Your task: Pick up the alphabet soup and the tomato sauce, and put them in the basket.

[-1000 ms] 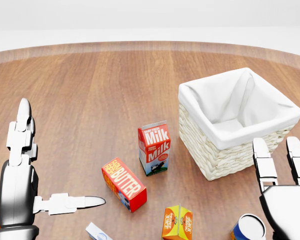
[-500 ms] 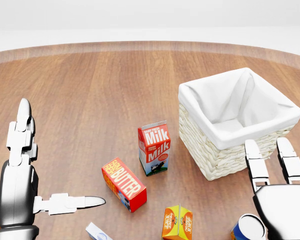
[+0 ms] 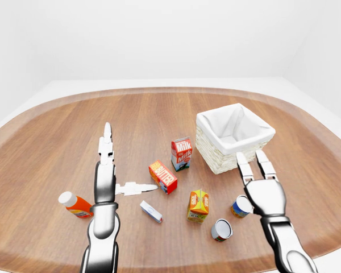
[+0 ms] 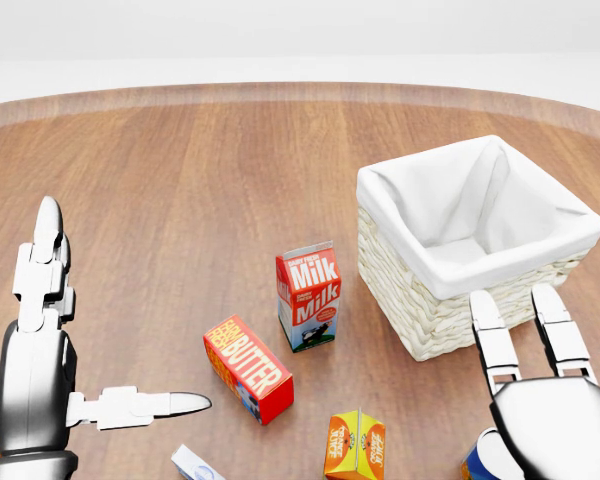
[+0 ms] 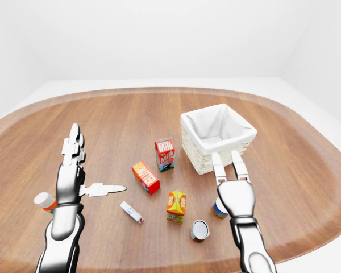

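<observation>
Right hand (image 3: 264, 193) is open, fingers straight and spread, holding nothing. It hovers over the blue-labelled can (image 3: 239, 206), which sits upright on the wooden table (image 3: 57, 142) just below the basket (image 3: 234, 137) in the left-eye view; can't tell if palm touches it, and the label is too small to say soup or sauce. Second can (image 3: 221, 229) stands upright, its top seen from above, left of and below the first, nearer the table's near edge, apart from both hands.

Left hand (image 3: 109, 173) is also open wide and empty: fingers point up-view, thumb sticks out right toward the butter box (image 3: 163, 177).

The basket is white-lined wicker, empty, toward the table's right side. Milk carton (image 3: 181, 153) stands upright just left of it. Orange juice carton (image 3: 198, 205) sits between butter and cans. Small white-blue box (image 3: 151, 211) lies flat below the butter. Orange bottle with white cap (image 3: 75, 205) stands upright at left, beside the left forearm.
</observation>
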Controlling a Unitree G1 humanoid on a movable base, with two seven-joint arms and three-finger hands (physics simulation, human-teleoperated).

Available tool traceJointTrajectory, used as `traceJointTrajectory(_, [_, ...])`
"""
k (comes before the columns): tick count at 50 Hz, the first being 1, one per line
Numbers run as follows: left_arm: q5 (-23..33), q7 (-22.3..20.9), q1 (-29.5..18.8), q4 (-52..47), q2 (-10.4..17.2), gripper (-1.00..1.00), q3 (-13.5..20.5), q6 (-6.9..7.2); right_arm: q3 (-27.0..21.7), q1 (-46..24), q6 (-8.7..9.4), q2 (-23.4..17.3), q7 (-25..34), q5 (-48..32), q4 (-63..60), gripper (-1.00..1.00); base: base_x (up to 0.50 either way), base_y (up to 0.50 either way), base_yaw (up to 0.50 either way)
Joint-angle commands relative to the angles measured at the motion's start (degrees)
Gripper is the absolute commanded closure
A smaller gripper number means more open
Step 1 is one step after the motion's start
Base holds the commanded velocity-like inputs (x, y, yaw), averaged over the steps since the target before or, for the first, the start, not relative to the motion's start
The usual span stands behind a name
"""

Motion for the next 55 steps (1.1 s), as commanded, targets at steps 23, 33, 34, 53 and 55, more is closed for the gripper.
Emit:
traceJointTrajectory(23, [-0.02,-0.07,0.08,-0.26,0.03,-1.00,0.03,0.00,2.38,-0.62,0.00,-0.90,-3.41,-1.78,4.65,-1.00,0.00,0.00,0.00])
traceJointTrajectory(33, [-0.01,-0.05,0.08,-0.27,0.02,-1.00,0.03,0.00,3.03,-1.27,0.00,-1.33,-4.60,-2.13,6.69,-1.00,0.00,0.00,0.00])
traceJointTrajectory(34, [-0.01,-0.05,0.08,-0.26,0.03,-1.00,0.03,0.00,3.05,-1.37,0.00,-1.38,-4.63,-2.03,6.88,-1.00,0.00,0.00,0.00])
traceJointTrajectory(53, [0.01,-0.06,0.08,-0.26,0.03,-1.00,0.03,0.00,4.88,-4.08,0.00,-2.22,-8.63,-3.49,14.08,-1.00,0.00,0.00,0.00])
traceJointTrajectory(55, [0.00,-0.07,0.08,-0.26,0.03,-1.00,0.04,0.00,4.77,-4.04,0.00,-2.40,-7.59,-2.70,13.33,-1.00,0.00,0.00,0.00])
